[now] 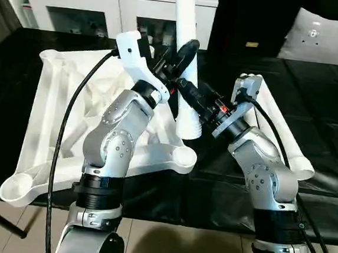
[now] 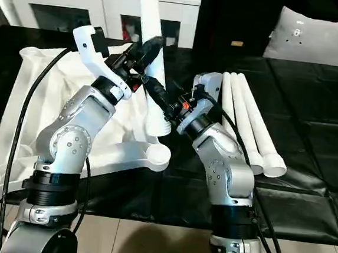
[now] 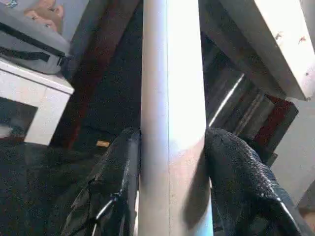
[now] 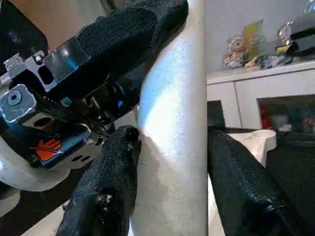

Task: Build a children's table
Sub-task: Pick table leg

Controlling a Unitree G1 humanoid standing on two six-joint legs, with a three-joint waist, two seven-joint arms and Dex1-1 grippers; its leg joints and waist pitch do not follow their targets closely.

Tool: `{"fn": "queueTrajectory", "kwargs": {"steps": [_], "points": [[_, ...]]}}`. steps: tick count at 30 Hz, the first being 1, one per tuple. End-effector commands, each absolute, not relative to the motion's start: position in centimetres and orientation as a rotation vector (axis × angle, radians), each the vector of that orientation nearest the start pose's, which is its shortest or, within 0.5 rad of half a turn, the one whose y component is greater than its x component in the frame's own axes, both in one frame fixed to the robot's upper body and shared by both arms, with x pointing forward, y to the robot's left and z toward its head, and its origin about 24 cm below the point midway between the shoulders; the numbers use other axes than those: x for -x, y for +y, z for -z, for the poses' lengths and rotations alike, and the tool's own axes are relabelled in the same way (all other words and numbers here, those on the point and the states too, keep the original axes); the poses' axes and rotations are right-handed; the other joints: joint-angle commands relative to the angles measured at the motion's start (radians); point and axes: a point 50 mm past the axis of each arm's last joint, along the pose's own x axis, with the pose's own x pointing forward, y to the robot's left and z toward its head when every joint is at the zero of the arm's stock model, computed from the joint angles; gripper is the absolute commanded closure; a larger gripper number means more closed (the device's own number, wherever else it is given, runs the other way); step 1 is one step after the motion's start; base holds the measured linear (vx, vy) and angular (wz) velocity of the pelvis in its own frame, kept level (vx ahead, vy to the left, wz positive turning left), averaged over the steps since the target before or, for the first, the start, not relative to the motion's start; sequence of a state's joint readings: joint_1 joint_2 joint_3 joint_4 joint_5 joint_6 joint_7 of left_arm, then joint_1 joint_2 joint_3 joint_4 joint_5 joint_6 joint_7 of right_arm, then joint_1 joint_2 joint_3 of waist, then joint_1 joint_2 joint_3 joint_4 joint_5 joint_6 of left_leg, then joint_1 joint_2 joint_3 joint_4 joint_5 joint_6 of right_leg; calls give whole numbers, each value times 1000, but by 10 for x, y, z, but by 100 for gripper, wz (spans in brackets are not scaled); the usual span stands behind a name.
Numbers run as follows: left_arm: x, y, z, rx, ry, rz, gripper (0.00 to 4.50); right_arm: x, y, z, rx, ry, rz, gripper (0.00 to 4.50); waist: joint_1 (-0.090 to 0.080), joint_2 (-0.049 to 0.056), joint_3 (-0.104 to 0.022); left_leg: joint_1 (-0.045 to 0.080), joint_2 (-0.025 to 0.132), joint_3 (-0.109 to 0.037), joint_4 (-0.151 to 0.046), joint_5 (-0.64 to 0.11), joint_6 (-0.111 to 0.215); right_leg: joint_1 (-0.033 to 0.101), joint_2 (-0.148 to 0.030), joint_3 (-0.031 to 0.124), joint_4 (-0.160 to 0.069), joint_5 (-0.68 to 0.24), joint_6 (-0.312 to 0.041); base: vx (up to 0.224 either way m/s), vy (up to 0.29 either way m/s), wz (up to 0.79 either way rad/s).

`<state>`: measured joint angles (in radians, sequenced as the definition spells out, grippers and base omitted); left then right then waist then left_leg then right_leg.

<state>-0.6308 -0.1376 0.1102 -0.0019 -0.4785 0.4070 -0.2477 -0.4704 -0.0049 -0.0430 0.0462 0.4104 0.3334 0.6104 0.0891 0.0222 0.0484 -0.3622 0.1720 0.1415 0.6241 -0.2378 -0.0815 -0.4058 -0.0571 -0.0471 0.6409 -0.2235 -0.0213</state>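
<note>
Room: white cabinet (image 1: pixel 117 9) with glass doors along the far wall, dark surround. Surface: black table (image 1: pixel 312 115), carrying the overturned tabletop (image 1: pixel 52 110), ribbed underside up, on the robot's left; three spare legs (image 2: pixel 246 118) lie side by side on the right, well apart from it. Key relation: one leg (image 1: pixel 184 51) held nearly upright in the air between the arms, long axis vertical with a slight tilt, lower end hanging just above and a little beyond the near right corner socket (image 1: pixel 184 156). Left gripper (image 1: pixel 178 59) clamped on the leg higher up; right gripper (image 1: pixel 187 89) clamped just below it; both pairs of pads press the tube's sides. Judgement: the socket lies down and slightly toward the robot from the leg's foot; the right gripper is nearer that end.
</note>
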Motion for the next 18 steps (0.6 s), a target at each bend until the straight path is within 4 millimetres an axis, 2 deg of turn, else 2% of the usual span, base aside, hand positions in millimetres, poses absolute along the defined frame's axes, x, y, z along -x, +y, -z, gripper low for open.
{"fn": "queueTrajectory", "kwargs": {"steps": [1, 7, 9, 14, 15, 17, 18], "points": [[-327, 57, -195, 543, -233, 616, 273, -306, -68, -141, -282, -170, -942, 270, 2, -7, -65, -10, 41, -6, -65, 75, 97, 77, -75, 49, -61, 130, -225, 0, 0, 0], [-325, 57, -191, 491, -221, 634, 273, -305, -68, -140, -271, -178, -956, 270, 1, -7, -66, -9, 41, -6, -64, 80, 104, 76, -75, 49, -60, 133, -226, 0, 0, 0], [-324, 57, -188, 399, -225, 678, 217, -304, -69, -140, -268, -184, -964, 270, 1, -8, -66, -8, 42, -7, -65, 85, 112, 75, -75, 49, -59, 129, -221, 0, 0, 0], [-324, 58, -188, 406, -227, 666, 181, -303, -69, -139, -263, -189, -974, 270, 1, -7, -65, -8, 43, -6, -64, 82, 107, 75, -78, 49, -60, 136, -228, 0, 0, 0], [-324, 57, -188, 414, -225, 660, 160, -303, -69, -139, -261, -190, -973, 271, 1, -8, -65, -7, 43, -6, -64, 79, 105, 75, -76, 49, -59, 134, -231, 0, 0, 0], [-324, 57, -190, 452, -240, 654, 156, -304, -69, -138, -262, -191, -969, 272, 2, -7, -65, -7, 44, -6, -64, 72, 103, 74, -77, 49, -60, 131, -236, 0, 0, 0], [-324, 57, -190, 458, -243, 654, 180, -303, -69, -138, -263, -191, -969, 272, 2, -7, -65, -8, 43, -6, -64, 72, 102, 75, -76, 49, -60, 132, -236, 0, 0, 0]]}}
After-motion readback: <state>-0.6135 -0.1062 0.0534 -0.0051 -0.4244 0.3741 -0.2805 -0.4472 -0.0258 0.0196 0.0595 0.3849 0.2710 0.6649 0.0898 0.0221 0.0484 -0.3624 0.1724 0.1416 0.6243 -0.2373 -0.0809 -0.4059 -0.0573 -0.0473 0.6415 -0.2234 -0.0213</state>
